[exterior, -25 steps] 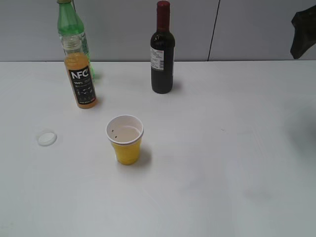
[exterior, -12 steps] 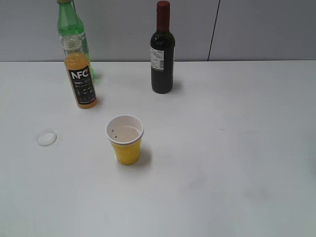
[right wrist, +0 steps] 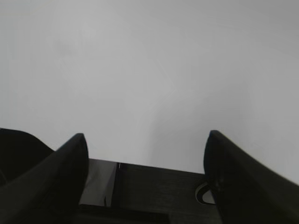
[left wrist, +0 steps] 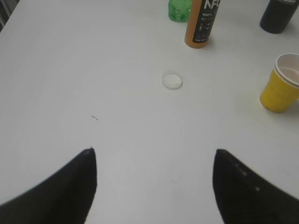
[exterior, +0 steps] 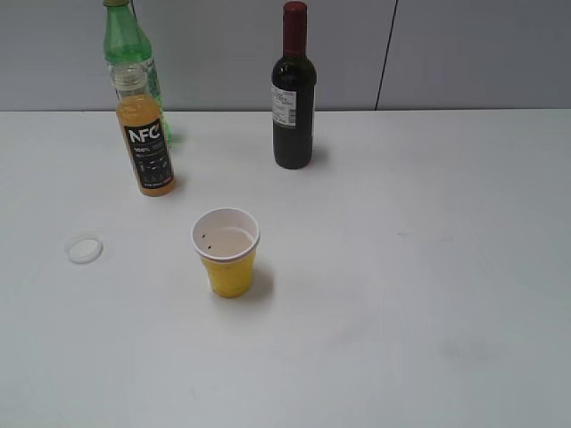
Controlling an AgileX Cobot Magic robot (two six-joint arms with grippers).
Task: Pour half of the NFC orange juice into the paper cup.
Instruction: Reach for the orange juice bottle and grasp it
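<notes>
Exterior view: NFC orange juice [exterior: 145,134] uncapped, nearly full; paper cup [exterior: 227,252] empty; both tools spread.

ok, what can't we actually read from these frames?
- Small orange NFC juice bottle: top cut off by the left wrist view's edge.
- Yellow paper cup: contents unclear, exterior view too small.
- Tall green plastic bottle: lower part hidden behind the juice bottle.
- Right wrist view: only bare table, its edge and dark equipment beyond.
</notes>
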